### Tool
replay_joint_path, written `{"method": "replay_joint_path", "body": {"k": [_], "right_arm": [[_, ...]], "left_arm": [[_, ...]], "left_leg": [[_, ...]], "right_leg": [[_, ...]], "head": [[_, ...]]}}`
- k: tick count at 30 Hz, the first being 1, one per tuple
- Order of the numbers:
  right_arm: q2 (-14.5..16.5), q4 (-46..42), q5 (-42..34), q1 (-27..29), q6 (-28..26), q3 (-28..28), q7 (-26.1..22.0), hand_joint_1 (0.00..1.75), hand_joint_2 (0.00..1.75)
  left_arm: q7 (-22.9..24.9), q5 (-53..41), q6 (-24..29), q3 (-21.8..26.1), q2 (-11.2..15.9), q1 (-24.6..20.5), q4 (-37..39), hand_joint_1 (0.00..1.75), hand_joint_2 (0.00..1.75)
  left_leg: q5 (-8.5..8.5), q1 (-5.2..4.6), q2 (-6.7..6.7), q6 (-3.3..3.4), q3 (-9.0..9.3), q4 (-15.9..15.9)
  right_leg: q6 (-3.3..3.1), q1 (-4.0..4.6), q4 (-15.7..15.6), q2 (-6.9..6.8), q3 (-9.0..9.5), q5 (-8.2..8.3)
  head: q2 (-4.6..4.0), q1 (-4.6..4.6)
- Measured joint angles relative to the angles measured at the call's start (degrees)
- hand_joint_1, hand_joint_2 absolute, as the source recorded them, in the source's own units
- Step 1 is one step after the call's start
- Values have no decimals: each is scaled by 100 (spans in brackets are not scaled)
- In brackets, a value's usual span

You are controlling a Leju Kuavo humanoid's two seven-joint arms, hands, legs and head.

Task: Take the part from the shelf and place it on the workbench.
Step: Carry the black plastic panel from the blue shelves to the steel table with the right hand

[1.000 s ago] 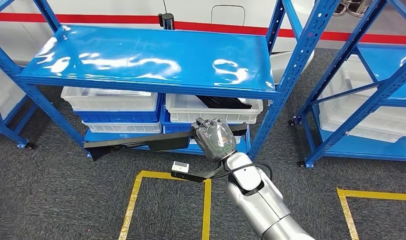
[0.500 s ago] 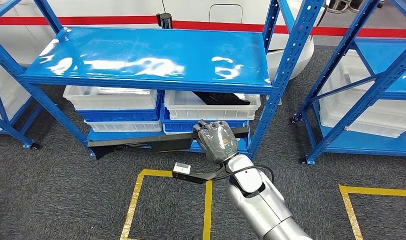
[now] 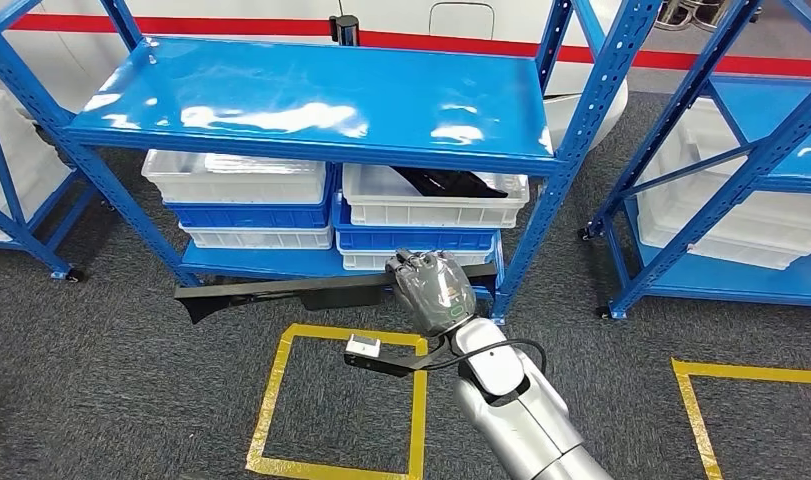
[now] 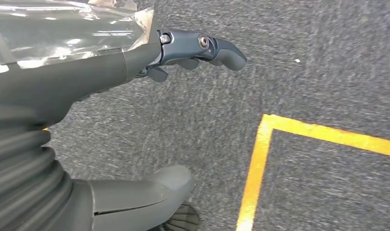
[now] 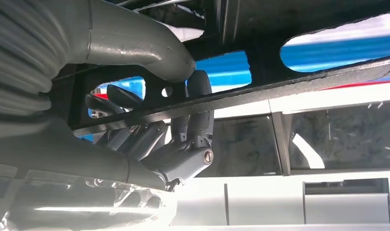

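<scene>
A long, flat black part [image 3: 281, 291] stretches sideways in front of the blue shelf's [image 3: 311, 100] lowest level, well above the floor. My right hand [image 3: 434, 288] grips it near its right end. In the right wrist view the thumb and fingers of the right hand [image 5: 149, 125] wrap around a slotted black bar of the part [image 5: 289, 89]. My left hand [image 4: 63, 91] hangs over grey carpet, its fingers [image 4: 217, 48] and thumb apart with nothing between them.
White and blue bins [image 3: 243, 190] fill the shelf's lower level; one white bin holds more black parts [image 3: 451, 182]. A second blue shelf [image 3: 721, 150] stands at the right. Yellow tape squares [image 3: 281, 400] mark the carpet below my arm.
The whole picture has shifted, so the camera moved and the shelf now shows slightly higher. The black part stays in my right hand and lies more level than a second ago.
</scene>
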Motion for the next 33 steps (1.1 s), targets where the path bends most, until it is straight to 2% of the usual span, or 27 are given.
{"method": "replay_joint_path", "body": {"k": [1, 2, 3, 5, 6, 7, 8, 9, 11, 12, 14, 15, 16, 17, 18, 20, 21, 22, 25, 26, 27, 28, 30, 31, 32, 33], "right_arm": [[-10, 0, 0, 14, 9, -4, 1, 175, 175], [-16, 0, -1, 24, 16, -8, 2, 175, 175], [-17, 0, -1, 28, 25, -10, 3, 175, 175], [0, 0, -3, 19, 48, -9, 3, 175, 175], [15, 0, -4, 10, 67, -8, 1, 175, 175], [32, 1, -4, 3, 90, -6, -1, 175, 175], [46, 2, -5, -1, 116, -2, -6, 175, 175], [59, 6, -7, -4, 137, 1, -14, 175, 175], [89, 19, -22, -11, 158, 7, -41, 175, 175], [110, 28, -35, -15, 158, 10, -57, 175, 175], [143, 57, -61, -19, 150, 17, -83, 175, 175], [152, 78, -68, -19, 144, 20, -91, 175, 175], [155, 100, -72, -19, 137, 21, -97, 175, 175], [155, 122, -75, -18, 131, 22, -99, 175, 175], [155, 140, -75, -18, 125, 22, -102, 175, 175], [155, 160, -75, -22, 114, 21, -102, 175, 175], [155, 165, -75, -30, 108, 21, -102, 175, 175], [156, 169, -75, -39, 103, 21, -102, 175, 175], [165, 186, -78, -64, 92, 21, -107, 175, 175], [164, 193, -79, -71, 90, 20, -110, 175, 175], [160, 202, -80, -81, 88, 19, -114, 175, 175], [155, 215, -82, -91, 85, 18, -117, 175, 175], [145, 246, -85, -101, 78, 19, -123, 175, 175], [138, 265, -87, -100, 75, 19, -124, 175, 175], [131, 283, -89, -99, 74, 20, -125, 175, 175], [125, 299, -90, -100, 73, 20, -126, 175, 175]], "left_arm": [[7, 0, 0, 0, -2, 1, 0, 0, 175], [15, 0, 0, 0, -3, 1, 0, 0, 175], [20, 0, 1, 1, -7, 1, 0, 0, 175], [25, 0, 7, 2, -13, -1, 0, 0, 175], [25, -2, 13, 4, -15, -1, 0, 0, 175], [25, -4, 18, 6, -15, -2, 0, 0, 175], [25, -8, 22, 9, -16, -1, 0, 0, 175], [26, -13, 26, 13, -14, 0, 0, 0, 175], [27, -25, 36, 19, 0, 1, 0, 0, 175], [28, -29, 41, 21, 8, 2, 0, 0, 175], [34, -39, 50, 23, 14, 2, 0, 0, 175], [39, -46, 54, 23, 14, 3, 0, 0, 175], [43, -57, 57, 23, 15, 4, 0, 0, 175], [49, -69, 61, 23, 15, 4, 0, 0, 175], [55, -83, 65, 23, 17, 3, 0, 0, 175], [67, -101, 70, 22, 22, -12, 0, 0, 175], [72, -106, 74, 22, 24, -24, 0, 0, 175], [78, -108, 76, 22, 25, -33, 0, 0, 175], [93, -109, 82, 22, 24, -43, 0, 0, 175], [95, -109, 83, 22, 21, -46, -1, 0, 175], [94, -109, 84, 22, 21, -50, -1, 0, 175], [93, -109, 85, 22, 21, -54, -1, 0, 175], [92, -109, 87, 23, 26, -56, -1, 0, 175], [91, -109, 86, 23, 25, -54, -1, 0, 175], [90, -109, 84, 24, 23, -51, 0, 0, 175], [87, -109, 81, 24, 21, -49, 0, 0, 175]], "left_leg": [[35, -10, -1, 2, -50, 2], [69, -19, -5, -3, -93, 5], [98, -27, -11, -12, -126, 8], [144, -49, -21, -47, -169, 25], [162, -59, -22, -72, -183, 36], [180, -68, -22, -100, -195, 45], [203, -73, -21, -132, -205, 46], [227, -68, -22, -164, -214, 43], [135, -41, -26, -229, -281, 138], [-32, -23, -28, -263, -373, 339], [-502, 14, -28, -333, -654, 1050], [-691, 30, -28, -365, -789, 1428], [-777, 43, -27, -386, -849, 1656], [-759, 56, -26, -398, -799, 1673], [-636, 70, -25, -399, -608, 1422], [-363, 82, -24, -380, -77, 619], [-283, 74, -27, -354, 110, 308], [-258, 60, -30, -326, 191, 157], [-186, 29, -25, -202, 163, 88], [-138, 32, -16, -149, 149, 58], [-87, 39, -6, -96, 126, 26], [-35, 44, 3, -53, 90, 4], [41, 29, 5, -17, -12, 2], [78, 26, 4, -17, -66, 4], [113, 25, 3, -25, -117, 7], [148, 25, 0, -38, -162, 10]], "right_leg": [[13, 2, 188, 0, -37, -80], [40, 4, 122, 0, 56, -65], [70, 5, -194, 0, 279, 27], [84, 22, -1085, 0, 839, 254], [67, 35, -1388, 1, 1014, 332], [41, 52, -1534, 2, 1091, 373], [15, 70, -1547, 2, 1083, 396], [-17, 54, -1549, 1, 1072, 426], [-91, -2, -1559, -11, 1046, 498], [-130, -35, -1568, -19, 1021, 538], [-184, -38, -1567, -27, 945, 605], [-187, -32, -1562, -30, 903, 632], [-185, -28, -1555, -31, 864, 658], [-174, -26, -1545, -31, 829, 678], [-160, -26, -1531, -31, 800, 693], [-131, -13, -1500, -29, 759, 716], [-110, 4, -1487, -29, 742, 728], [-84, 20, -1479, -30, 725, 744], [24, 33, -1475, -30, 673, 793], [45, 32, -1419, -25, 630, 748], [40, 35, -1249, -19, 544, 626], [20, 33, -946, -13, 411, 438], [-14, 15, -138, -5, 97, 28], [-2, 9, 163, -3, 3, -93], [28, 4, 260, -2, 10, -128], [69, 1, 119, -2, 138, -78]], "head": [[0, 3], [0, 9], [0, 13], [0, 18], [0, 18], [0, 16], [0, 13], [0, 14], [0, 9], [0, -2], [0, -25], [0, -32], [0, -33], [0, -34], [0, -35], [0, -39], [0, -33], [0, -30], [0, -16], [0, -13], [0, -6], [0, 2], [0, 14], [0, 16], [0, 21], [0, 28]]}}
